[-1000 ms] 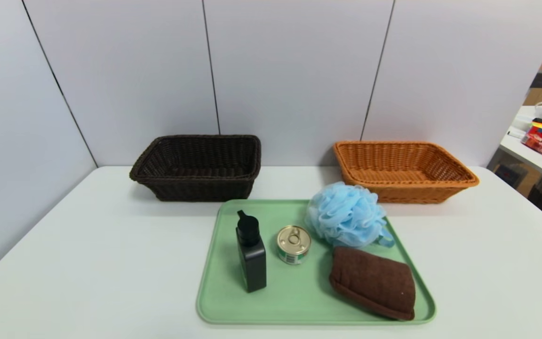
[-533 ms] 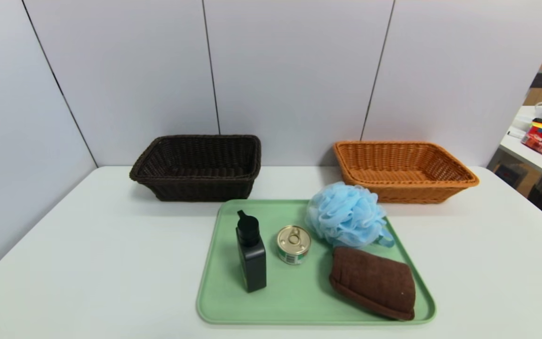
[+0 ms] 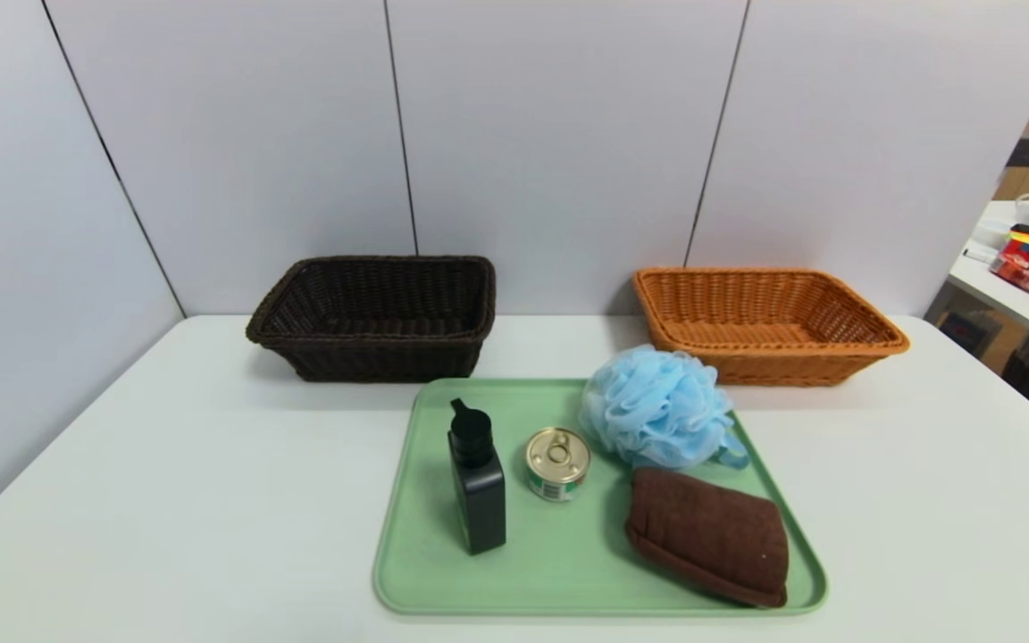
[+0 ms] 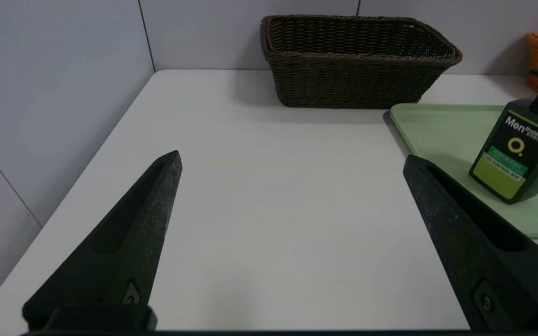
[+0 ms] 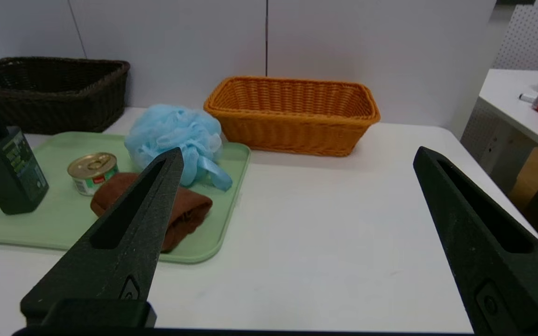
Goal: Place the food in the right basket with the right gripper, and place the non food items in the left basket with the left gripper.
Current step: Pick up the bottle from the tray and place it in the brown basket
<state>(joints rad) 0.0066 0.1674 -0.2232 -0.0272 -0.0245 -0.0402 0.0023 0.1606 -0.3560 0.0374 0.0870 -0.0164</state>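
On a green tray [image 3: 559,572] stand a black bottle [image 3: 477,496], a small tin can [image 3: 556,463] with a gold lid, a light blue pouf [image 3: 657,408] and a folded brown towel [image 3: 709,534]. Behind it sit the dark brown left basket [image 3: 376,314] and the orange right basket [image 3: 760,323], both empty. Neither arm shows in the head view. My left gripper [image 4: 292,161] is open over bare table, left of the bottle [image 4: 519,151]. Right of the tray's edge [image 5: 231,205], my right gripper [image 5: 297,156] is open too, holding nothing.
Grey wall panels stand close behind the baskets. A second white table [image 3: 1028,295] with assorted clutter stands off to the right, past the table's edge. Bare white tabletop [image 3: 175,500] lies on both sides of the tray.
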